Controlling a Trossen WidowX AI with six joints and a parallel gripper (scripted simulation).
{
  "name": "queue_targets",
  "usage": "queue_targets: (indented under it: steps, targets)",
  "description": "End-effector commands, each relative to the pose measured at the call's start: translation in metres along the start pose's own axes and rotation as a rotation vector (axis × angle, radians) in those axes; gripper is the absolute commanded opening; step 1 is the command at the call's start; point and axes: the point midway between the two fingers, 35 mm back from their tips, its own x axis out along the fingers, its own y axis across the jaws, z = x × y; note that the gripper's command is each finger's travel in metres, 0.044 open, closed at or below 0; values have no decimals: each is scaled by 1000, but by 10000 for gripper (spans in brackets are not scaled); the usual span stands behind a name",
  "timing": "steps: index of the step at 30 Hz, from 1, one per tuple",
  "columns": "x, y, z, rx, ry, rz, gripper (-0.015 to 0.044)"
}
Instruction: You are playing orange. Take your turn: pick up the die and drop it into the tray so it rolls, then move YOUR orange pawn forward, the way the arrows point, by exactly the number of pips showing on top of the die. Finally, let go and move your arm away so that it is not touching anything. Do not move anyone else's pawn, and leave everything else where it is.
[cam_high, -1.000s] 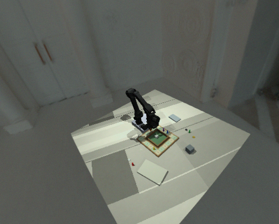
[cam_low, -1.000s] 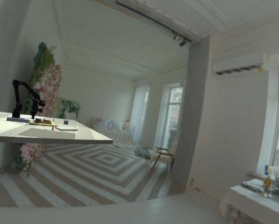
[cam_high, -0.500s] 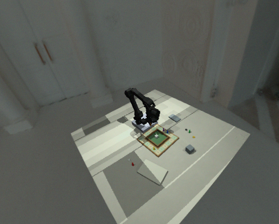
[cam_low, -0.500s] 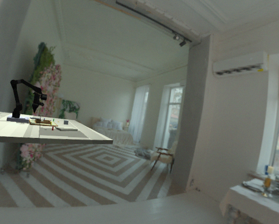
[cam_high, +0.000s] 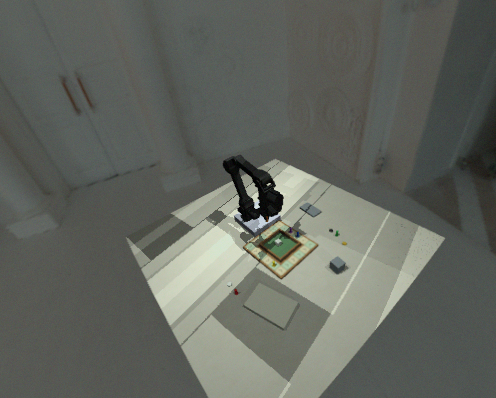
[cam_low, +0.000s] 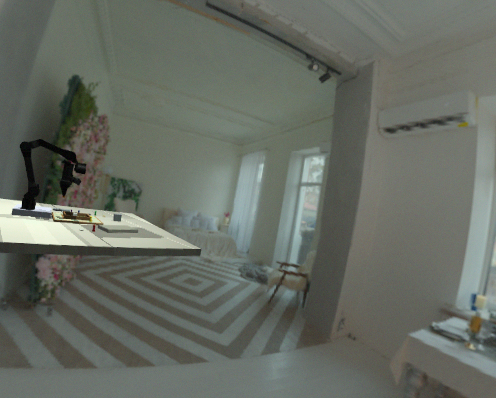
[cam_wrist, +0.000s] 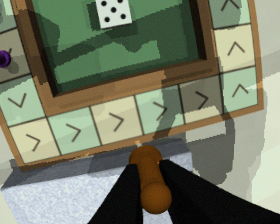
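Observation:
My gripper (cam_wrist: 148, 170) (cam_high: 267, 218) (cam_low: 64, 193) is shut on the orange pawn (cam_wrist: 149, 178), gripping it between the black fingers. It hangs above the near edge of the game board (cam_wrist: 116, 123) (cam_high: 310, 245) (cam_low: 95, 221), clear of the arrow squares. The white die (cam_wrist: 114, 10) (cam_high: 278, 241) rests in the green tray (cam_wrist: 88, 53) (cam_high: 286, 248) at the board's middle, with several pips on top. A purple pawn (cam_wrist: 4, 58) (cam_high: 291, 230) stands on the track at the wrist view's left edge.
A blue pawn (cam_high: 297, 233) and a yellow pawn (cam_high: 274, 263) stand on the board. Loose pawns (cam_high: 337, 232) (cam_high: 236, 291) lie on the table. A grey cube (cam_high: 338, 264), a grey slab (cam_high: 271, 305) and a small grey plate (cam_high: 310, 209) lie around the board.

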Motion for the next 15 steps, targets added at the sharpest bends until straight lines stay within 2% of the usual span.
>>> queue_targets:
  steps: [1, 15]
  targets:
    - [5, -9, 17, -3, -6, 4, 0]
    - [40, -67, 68, -6, -12, -4, 0]
